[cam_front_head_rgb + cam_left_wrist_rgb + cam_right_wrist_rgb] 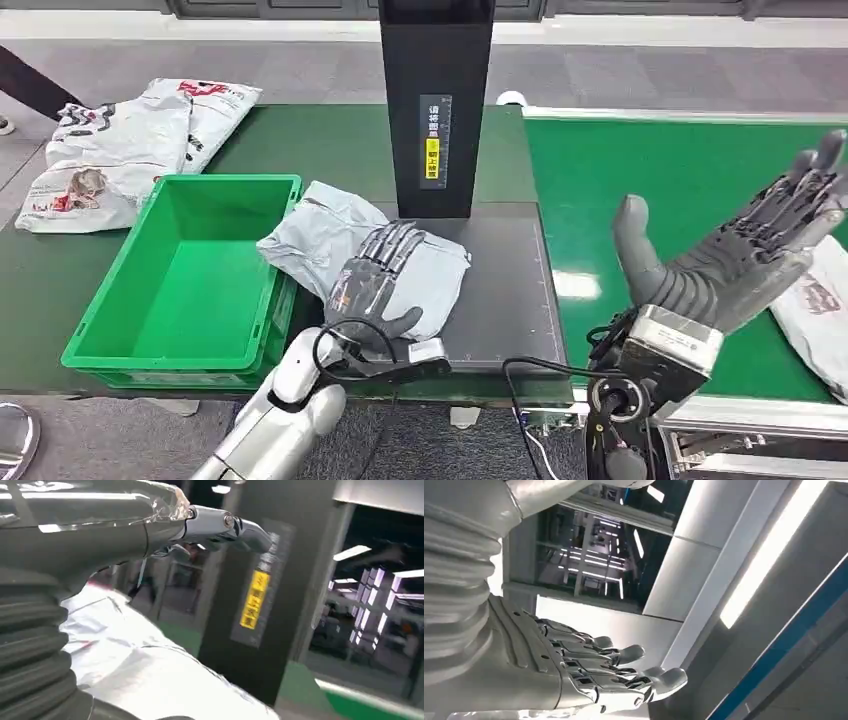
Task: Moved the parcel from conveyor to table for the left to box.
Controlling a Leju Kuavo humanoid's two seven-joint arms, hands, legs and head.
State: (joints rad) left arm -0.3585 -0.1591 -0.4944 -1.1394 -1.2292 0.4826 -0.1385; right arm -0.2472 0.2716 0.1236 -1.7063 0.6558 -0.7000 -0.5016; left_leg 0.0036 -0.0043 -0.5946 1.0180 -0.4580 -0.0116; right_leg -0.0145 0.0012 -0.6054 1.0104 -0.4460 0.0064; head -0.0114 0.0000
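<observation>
The left hand (372,280) moves, fingers spread, above the grey parcel (330,240), which rests on the dark scale platform (505,290) with one corner overhanging the green bin's (120,330) rim. The right hand (730,255) hangs open above the green conveyor (650,170), beside another parcel (815,310) at the conveyor's near-right edge.

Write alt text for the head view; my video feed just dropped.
The robot's left hand moves above a crumpled grey plastic mailer parcel on the dark table, beside an empty green plastic crate. The right hand hovers open above the green conveyor belt, near a white parcel.
</observation>
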